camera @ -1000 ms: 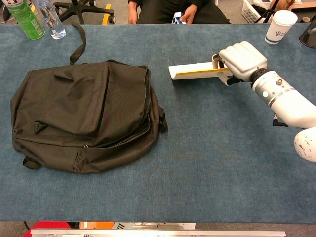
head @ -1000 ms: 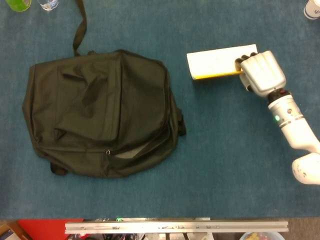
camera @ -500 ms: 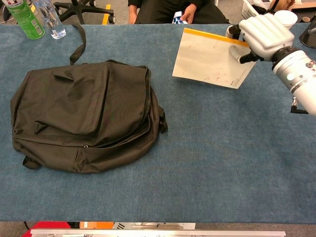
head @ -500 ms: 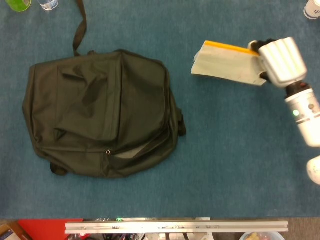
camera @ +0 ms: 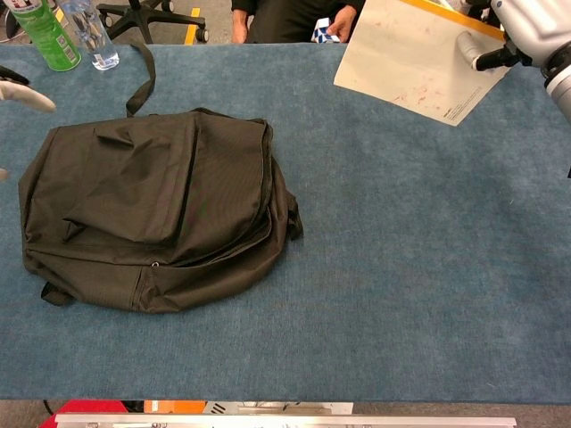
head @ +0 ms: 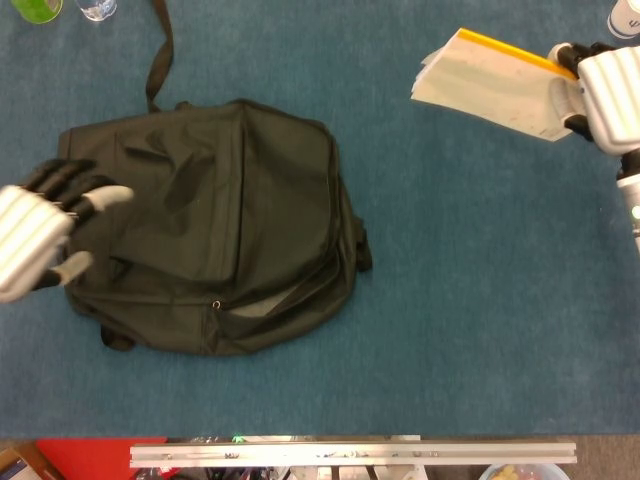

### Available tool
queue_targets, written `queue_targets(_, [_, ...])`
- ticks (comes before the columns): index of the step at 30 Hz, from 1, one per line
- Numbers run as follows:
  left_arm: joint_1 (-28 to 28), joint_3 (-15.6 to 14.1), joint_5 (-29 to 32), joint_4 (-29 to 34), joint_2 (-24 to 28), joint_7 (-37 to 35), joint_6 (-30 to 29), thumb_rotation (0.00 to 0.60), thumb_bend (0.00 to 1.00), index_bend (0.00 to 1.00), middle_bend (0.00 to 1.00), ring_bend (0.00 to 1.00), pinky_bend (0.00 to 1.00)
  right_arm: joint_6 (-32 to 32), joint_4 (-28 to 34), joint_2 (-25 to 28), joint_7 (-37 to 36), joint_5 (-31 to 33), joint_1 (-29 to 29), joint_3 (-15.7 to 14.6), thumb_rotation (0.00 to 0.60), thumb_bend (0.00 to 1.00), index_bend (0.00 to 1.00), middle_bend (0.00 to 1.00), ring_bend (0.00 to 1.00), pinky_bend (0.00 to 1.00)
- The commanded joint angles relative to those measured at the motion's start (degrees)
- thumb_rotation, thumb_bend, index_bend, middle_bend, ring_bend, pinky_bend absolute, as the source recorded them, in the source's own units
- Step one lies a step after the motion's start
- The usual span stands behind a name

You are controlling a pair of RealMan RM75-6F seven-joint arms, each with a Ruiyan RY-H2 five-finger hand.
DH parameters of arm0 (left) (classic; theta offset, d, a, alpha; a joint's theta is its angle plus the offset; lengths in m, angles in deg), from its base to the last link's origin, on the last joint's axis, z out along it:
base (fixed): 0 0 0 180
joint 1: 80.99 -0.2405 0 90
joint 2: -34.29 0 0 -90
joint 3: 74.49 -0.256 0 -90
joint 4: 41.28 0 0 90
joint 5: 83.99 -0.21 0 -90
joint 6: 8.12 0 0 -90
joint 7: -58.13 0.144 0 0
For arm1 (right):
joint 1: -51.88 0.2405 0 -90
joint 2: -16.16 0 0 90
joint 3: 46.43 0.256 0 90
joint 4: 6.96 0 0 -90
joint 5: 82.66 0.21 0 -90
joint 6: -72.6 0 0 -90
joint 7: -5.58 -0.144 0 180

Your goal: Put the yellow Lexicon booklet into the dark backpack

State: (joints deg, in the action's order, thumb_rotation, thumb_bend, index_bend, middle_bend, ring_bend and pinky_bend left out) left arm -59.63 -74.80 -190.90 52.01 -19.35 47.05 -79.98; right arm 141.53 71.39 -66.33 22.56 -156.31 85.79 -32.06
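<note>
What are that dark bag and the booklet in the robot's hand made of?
The backpack looks like soft matte woven fabric, probably nylon: it slumps flat and creases. The booklet in the right hand seems to be paper, with a pale matte cover and yellow edge.

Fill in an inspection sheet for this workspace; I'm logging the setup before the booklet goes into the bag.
Surface: blue cloth table, flat.
Job's things: dark backpack lying flat at left, strap toward the far edge; yellow Lexicon booklet held off the table at far right.
Clutter: green can, clear bottle, paper cup along the far edge.
Robot hands: right robot hand grips the booklet; left robot hand open, fingers spread at the backpack's left edge.
Cables: nothing seen.
Surroundings: seated person, chair base.
</note>
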Motion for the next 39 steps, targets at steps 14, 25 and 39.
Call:
queue_targets(14, [10.55,-1.84,-9.76,-5.52,-9.88,7.04,6.25,0.6,0.22,0.25,0.24,0.12,0.17,-0.05,1.71,0.29,2.71,2.63,0.26,0.89,0.6,0.51,0.82,0.69,0.65,0.82])
queue_targets(25, [15.79,-3.07,-11.17,-10.65,-16.38,12.17,10.44,0.6,0.22,0.27,0.2,0.12,0.17,0.14,1.67,-0.03,2.89,3.2,0.27,0.83,0.6,0.51,0.82,0.69,0.65,0.82])
queue_targets(39, [21.57,-3.06,-9.02,-7.91,-19.72,18.21,16.83,0.6,0.22,0.17,0.1,0.12,0.17,0.06,1.83,-0.17,4.45,4.31,0.55,0.93,0.6,0.51,0.82,0.69,0.66,0.82])
